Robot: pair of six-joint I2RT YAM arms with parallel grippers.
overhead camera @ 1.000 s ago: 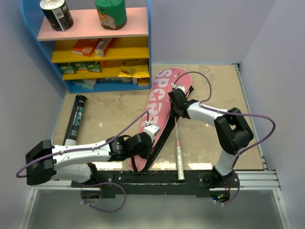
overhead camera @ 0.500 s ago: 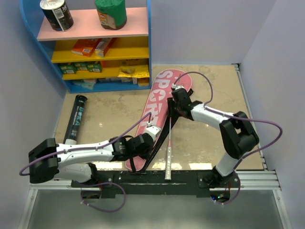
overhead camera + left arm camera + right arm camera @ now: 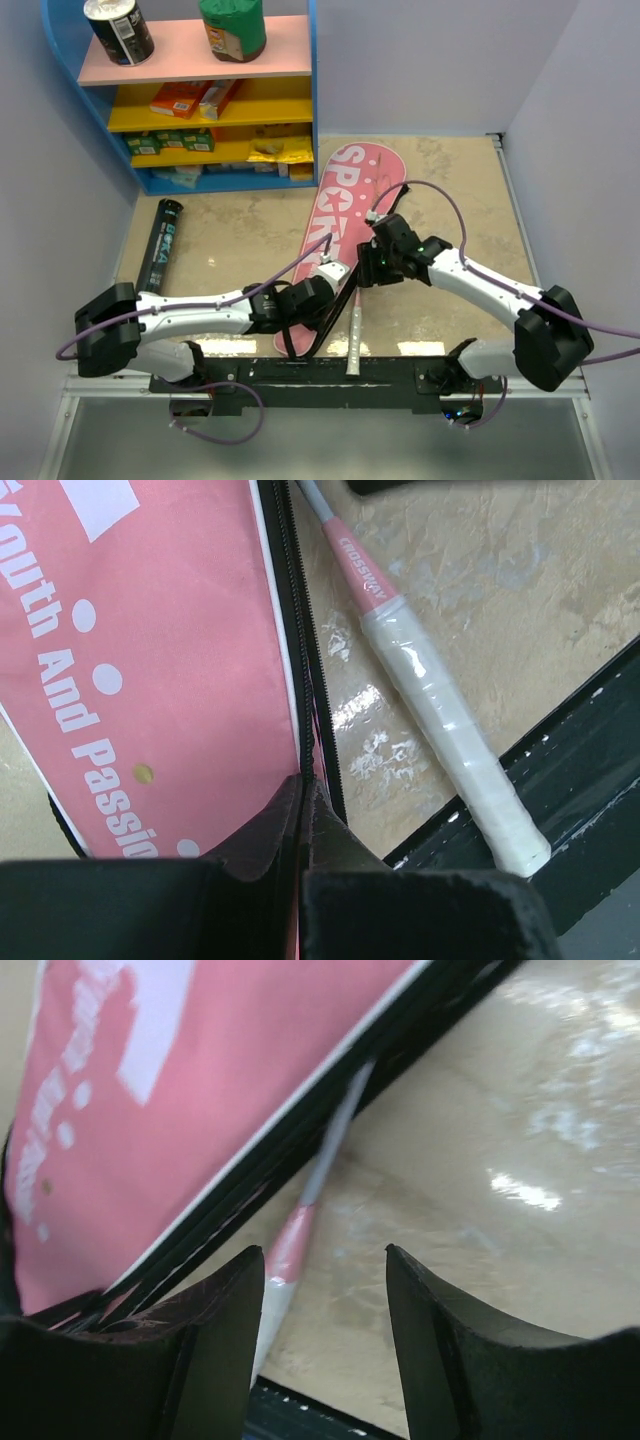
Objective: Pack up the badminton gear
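Clamping the cover (image 3: 335, 190) with left fingers (image 3: 130, 910), right fingers (image 3: 450, 1360) apart, the robot has a racket (image 3: 440, 735) half-inserted, tube (image 3: 160, 250) unpacked.

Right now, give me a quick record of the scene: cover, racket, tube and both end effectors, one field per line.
Cover: pink, lying on the table, zip edge open
Racket: shaft runs into the cover's open edge, white handle sticking out, head hidden
Tube: black, lying apart at the table's left
Left end effector: shut on the cover's near edge
Right end effector: open, above the racket shaft, holding nothing
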